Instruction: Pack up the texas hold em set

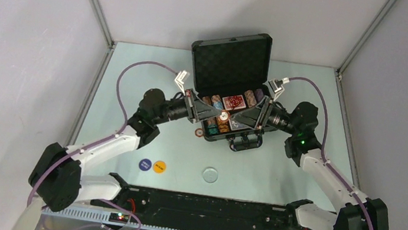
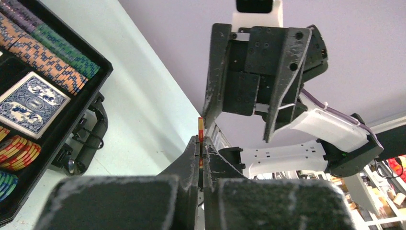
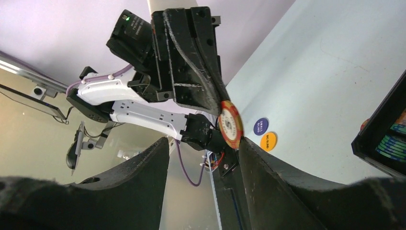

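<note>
Blue button (image 1: 145, 164) and orange button (image 1: 159, 167) lie on the surface (image 1: 277, 172), well apart from both jaws, toward the arm bases. Left jaws pinched tight on a striped poker chip (image 3: 230, 124), held on edge. Right jaws wide, tip to tip with left jaws; chip just beside one finger, contact unclear. Open black case (image 1: 229, 62) sits beneath both jaws, chip rows (image 2: 52, 57) and blue deck (image 2: 32, 104) inside.

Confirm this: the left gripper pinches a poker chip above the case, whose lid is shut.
Wrong on the lid: it stands open, as the top external view shows. The left gripper does pinch a poker chip above the case.
</note>
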Controlling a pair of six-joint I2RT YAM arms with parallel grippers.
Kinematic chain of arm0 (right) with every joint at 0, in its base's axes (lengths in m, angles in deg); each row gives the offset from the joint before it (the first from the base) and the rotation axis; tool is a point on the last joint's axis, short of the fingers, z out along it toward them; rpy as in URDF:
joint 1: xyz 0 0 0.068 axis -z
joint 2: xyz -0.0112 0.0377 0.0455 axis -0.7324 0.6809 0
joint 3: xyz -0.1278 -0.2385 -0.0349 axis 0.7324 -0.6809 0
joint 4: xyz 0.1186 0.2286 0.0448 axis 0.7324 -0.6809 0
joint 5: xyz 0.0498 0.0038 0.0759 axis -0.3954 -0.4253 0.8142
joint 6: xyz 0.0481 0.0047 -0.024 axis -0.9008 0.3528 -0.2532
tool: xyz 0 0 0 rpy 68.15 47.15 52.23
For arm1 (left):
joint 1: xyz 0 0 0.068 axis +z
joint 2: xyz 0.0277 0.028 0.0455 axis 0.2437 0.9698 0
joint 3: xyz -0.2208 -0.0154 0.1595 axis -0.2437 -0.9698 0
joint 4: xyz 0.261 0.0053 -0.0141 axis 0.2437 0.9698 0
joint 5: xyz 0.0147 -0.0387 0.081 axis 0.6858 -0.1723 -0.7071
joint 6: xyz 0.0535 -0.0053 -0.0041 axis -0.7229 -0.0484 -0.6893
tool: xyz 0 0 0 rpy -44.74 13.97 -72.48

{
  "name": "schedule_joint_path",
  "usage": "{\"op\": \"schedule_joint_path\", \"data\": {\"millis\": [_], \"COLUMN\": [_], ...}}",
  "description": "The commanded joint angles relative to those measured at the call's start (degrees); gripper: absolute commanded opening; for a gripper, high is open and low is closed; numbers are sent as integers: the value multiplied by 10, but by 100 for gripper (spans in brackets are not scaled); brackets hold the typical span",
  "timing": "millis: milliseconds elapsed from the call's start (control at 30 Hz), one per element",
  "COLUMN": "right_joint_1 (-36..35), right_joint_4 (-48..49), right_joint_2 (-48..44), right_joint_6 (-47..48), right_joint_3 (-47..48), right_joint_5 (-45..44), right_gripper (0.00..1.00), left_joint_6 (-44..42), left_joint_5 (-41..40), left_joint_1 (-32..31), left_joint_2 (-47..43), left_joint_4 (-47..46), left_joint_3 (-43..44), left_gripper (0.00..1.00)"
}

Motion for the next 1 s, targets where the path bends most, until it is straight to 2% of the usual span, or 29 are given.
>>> {"op": "schedule_joint_path", "data": {"millis": [0,167,433,567,867,967], "right_joint_1": [4,6,-1,-3,-14,-15], "right_joint_4": [4,-10,56,84,112,125], "right_joint_2": [-5,-10,-3,6,21,28], "right_joint_6": [15,30,1,-11,-25,-37], "right_joint_3": [0,0,0,1,1,1], "right_joint_5": [9,6,31,41,57,62], "right_gripper": [59,59,57,48,39,33], "left_joint_6": [-15,-15,-16,-16,-17,-17], "left_joint_5": [13,17,24,25,26,26], "left_joint_1": [-8,-9,-26,-30,-31,-31], "left_joint_2": [-36,-47,-36,-32,-34,-33], "left_joint_4": [-15,-15,-15,-15,-15,-15], "left_joint_3": [20,16,24,31,33,34], "left_gripper": [0,0,0,0,0,0]}}
